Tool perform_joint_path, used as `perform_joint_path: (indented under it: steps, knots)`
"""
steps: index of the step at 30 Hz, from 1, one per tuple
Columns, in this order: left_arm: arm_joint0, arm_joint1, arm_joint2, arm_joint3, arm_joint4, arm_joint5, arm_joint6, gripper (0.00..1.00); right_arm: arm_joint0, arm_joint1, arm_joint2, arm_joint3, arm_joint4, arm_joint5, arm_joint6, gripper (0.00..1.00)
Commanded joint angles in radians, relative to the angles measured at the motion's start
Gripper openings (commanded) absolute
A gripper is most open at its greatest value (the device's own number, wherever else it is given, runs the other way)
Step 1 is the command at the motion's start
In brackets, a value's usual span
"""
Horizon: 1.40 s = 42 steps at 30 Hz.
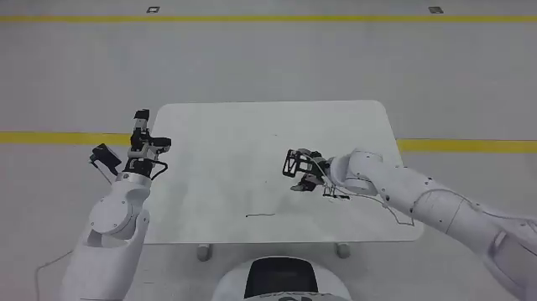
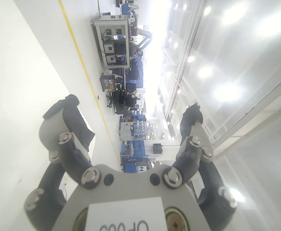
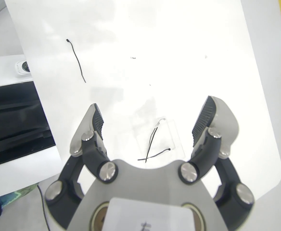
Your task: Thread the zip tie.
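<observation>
A loose zip tie [image 1: 260,215] lies flat near the table's [image 1: 252,125] front edge. It looks light, thin, springy and slippery; a pinch mid-strap would leave head and tail free. The right gripper [image 3: 153,109] hangs spread over a clear bag [image 3: 173,135] holding 2 more ties [image 3: 152,143]. The left gripper [image 2: 132,104], also spread, points about level at the table's left edge. The right wrist view resolves the tie's head; the top view places both arms.

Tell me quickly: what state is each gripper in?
Left gripper: open, holding nothing.
Right gripper: open, holding nothing; two crossed thin black plastic zip ties lie in a clear bag on the white rectangular table.
</observation>
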Motion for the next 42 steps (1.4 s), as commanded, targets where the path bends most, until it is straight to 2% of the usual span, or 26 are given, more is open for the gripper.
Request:
perform_joint_path:
  steps: [1, 11, 15, 39, 42]
  knots:
    - [0.000, 0.000, 0.000, 0.000, 0.000, 0.000, 0.000, 1.00, -0.005, -0.028, 0.000, 0.008, -0.017, 0.000, 0.006, 1.00]
    - [0.000, 0.000, 0.000, 0.000, 0.000, 0.000, 0.000, 1.00, -0.019, -0.181, 0.000, 0.101, -0.067, 0.000, 0.049, 1.00]
    - [0.000, 0.000, 0.000, 0.000, 0.000, 0.000, 0.000, 1.00, -0.030, -0.235, 0.000, 0.127, -0.044, 0.000, 0.107, 1.00]
    - [0.000, 0.000, 0.000, 0.000, 0.000, 0.000, 0.000, 1.00, -0.030, -0.235, 0.000, 0.127, -0.044, 0.000, 0.107, 1.00]
    - [0.000, 0.000, 0.000, 0.000, 0.000, 0.000, 0.000, 1.00, -0.046, -0.246, 0.000, 0.095, -0.088, 0.000, 0.125, 1.00]
